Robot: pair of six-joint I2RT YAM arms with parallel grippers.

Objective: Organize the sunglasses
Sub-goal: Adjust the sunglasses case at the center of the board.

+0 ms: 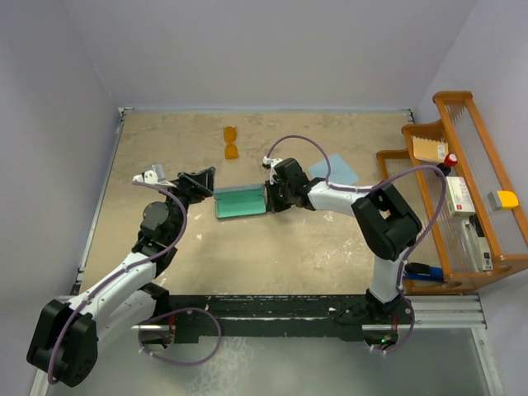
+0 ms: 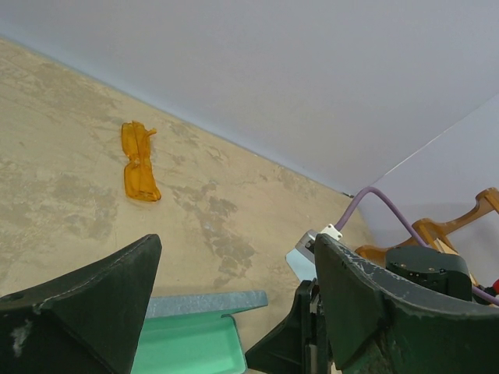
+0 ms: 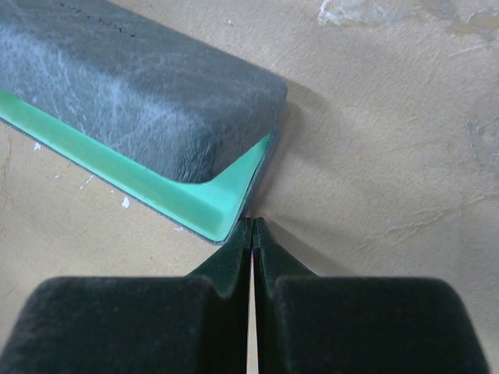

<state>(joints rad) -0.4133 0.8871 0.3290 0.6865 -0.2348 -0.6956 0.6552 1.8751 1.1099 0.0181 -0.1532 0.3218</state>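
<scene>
Sunglasses (image 1: 232, 143) untouched; left end effector (image 1: 206, 178) wide; right end effector (image 3: 251, 227) pinched, maybe touching case (image 3: 140, 86).

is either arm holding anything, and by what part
Nothing is held. The left end effector is open and empty; the right end effector is shut, its tips at the case corner.

Walled lab test cell (image 1: 272, 49)

Legible text: none that I can read from my two wrist views or the top view.
White carton (image 1: 459, 196) on orange-brown slatted wooden rack (image 1: 452, 97): printed marks, too small to read.
Tan card (image 1: 429, 148) on the same rack: dark print, unreadable.
</scene>
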